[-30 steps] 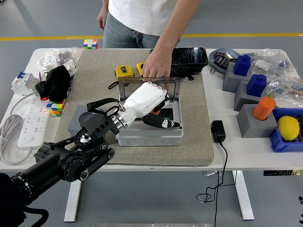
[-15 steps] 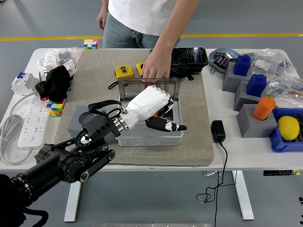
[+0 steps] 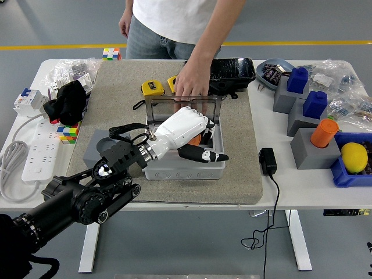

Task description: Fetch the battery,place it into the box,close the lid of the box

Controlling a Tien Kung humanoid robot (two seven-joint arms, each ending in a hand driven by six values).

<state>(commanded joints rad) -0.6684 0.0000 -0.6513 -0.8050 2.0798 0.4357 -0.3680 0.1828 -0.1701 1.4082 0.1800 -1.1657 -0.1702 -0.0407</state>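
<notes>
A grey box (image 3: 186, 169) stands on the beige mat, its clear lid (image 3: 164, 110) raised upright at the back. A person's hand (image 3: 190, 84) rests on the lid's top edge. My left hand (image 3: 204, 153) reaches over the open box with its white back upward. Its black thumb stretches out over the box's front right rim; the other fingers bend down into the box and hold nothing. An orange battery (image 3: 196, 139) shows inside the box just under the palm, mostly hidden by the hand. My right arm is out of view.
A black charger (image 3: 267, 161) with its cable lies right of the mat. Yellow tape measures (image 3: 152, 88) and a black case (image 3: 232, 71) sit behind the box. Grey blocks (image 3: 308, 145) with blue and orange pieces stand at the right, a power strip (image 3: 36, 157) at the left.
My left hand's fingers uncurled and its thumb stretched out to the right over the box's front rim, and the hand shifted slightly. The person's hand stayed on the lid.
</notes>
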